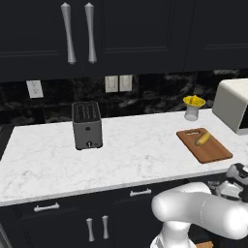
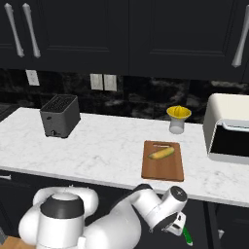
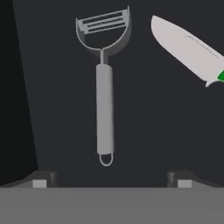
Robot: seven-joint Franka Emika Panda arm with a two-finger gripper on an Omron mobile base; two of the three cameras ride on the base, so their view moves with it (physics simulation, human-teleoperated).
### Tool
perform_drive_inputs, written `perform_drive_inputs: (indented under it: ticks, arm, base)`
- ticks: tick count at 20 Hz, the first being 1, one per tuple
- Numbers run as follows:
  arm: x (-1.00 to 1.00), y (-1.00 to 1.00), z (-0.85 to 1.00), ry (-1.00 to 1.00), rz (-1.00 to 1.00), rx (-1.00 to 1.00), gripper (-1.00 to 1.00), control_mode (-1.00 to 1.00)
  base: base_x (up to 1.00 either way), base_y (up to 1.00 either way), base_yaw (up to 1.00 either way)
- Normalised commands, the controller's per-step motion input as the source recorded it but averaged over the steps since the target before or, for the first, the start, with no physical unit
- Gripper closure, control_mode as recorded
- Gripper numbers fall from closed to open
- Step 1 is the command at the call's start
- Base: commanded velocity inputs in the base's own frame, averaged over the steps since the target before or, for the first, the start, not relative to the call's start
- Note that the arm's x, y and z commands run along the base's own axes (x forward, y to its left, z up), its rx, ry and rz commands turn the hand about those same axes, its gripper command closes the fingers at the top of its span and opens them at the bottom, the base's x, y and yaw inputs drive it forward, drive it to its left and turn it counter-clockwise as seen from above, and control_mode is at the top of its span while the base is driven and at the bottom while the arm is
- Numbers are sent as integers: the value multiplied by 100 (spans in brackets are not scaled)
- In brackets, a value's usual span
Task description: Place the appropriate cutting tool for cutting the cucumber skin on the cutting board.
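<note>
White marble counter (image 1: 126,155) was seen under dark upper cabinets (image 1: 121,34), w/ a black tiled backsplash behind. A grey toaster (image 1: 87,125) was stood at the left, a yellow-topped white cup (image 1: 193,107) near the far right, and a white appliance (image 1: 235,106) at the right end. The cutting board (image 1: 206,147) was laid flat near the counter's front edge on the right, slot handle to the far side, and the cucumber (image 1: 202,139) was rested on top of it, prob. staged so peeling could be done there.

The arm was bent down below counter level; in the right base view the gripper (image 2: 179,228) was pointed into a dark space under the counter, w/ a green handle tip just beside it. In the hand view a grey Y-shaped peeler (image 3: 104,87) was seen lying flat on a dark surface, blade end away from the camera, handle toward the fingertips (image 3: 39,181). A knife (image 3: 186,48) w/ a pale blade and green handle was lying apart, to the peeler's right. The jaws were spread wide, nothing between them, lined up roughly either side of the peeler handle; judged as the approach for a grasp on the peeler, the right tool for skin.

No brands, labels or readable writing could be made out.
</note>
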Motion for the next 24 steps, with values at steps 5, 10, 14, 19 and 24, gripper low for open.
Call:
perform_drive_inputs:
  ticks: [5,10,14,19,24]
  arm:
    - [13,3,-15,0,0,0,-100,-100]
    - [12,0,-19,2,0,0,-100,-100]
    - [25,0,-24,3,0,0,-100,-100]
    - [22,0,-24,3,0,0,-100,-100]
    - [13,0,-21,2,0,0,-100,-100]
  base:
    - [0,0,0]
    - [0,0,0]
    - [0,0,0]
    - [0,0,0]
    - [0,0,0]
